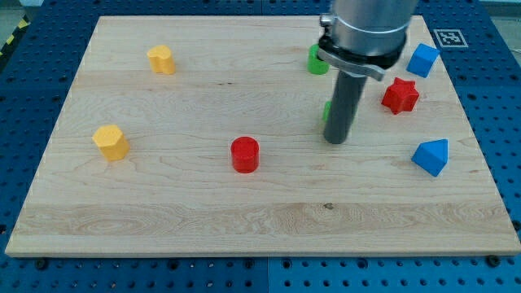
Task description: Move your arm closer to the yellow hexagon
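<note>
No words, numbers or brand names can be read anywhere here. The one sign is a black-and-white square marker (447, 37), a coded pattern like a tracking tag, lying on the blue perforated table (488, 114) just off the wooden board (244, 203), out at about two o'clock. It carries no letters.

We see a pale wooden board (244, 203) with visible grain, lying on a blue perforated surface (32, 89); a black-and-white marker tag (447, 37) sits at the view's top right; yellow-black striped tape (11, 37) edges the top left.
</note>
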{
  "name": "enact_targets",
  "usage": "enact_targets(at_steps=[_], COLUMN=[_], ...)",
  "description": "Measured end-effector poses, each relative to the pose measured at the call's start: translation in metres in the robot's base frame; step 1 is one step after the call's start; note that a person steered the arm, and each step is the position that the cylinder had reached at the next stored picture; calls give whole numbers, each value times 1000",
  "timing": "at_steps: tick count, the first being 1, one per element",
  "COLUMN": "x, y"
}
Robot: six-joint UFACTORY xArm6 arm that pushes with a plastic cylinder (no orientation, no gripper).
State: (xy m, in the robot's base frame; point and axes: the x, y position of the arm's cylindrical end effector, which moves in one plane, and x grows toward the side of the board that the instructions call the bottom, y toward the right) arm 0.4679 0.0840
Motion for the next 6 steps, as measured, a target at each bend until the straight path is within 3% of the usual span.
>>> enact_targets(at_steps=[2, 4, 5, 6], x=[-41, -37, -1, 60], y=[-2, -241, -367, -306])
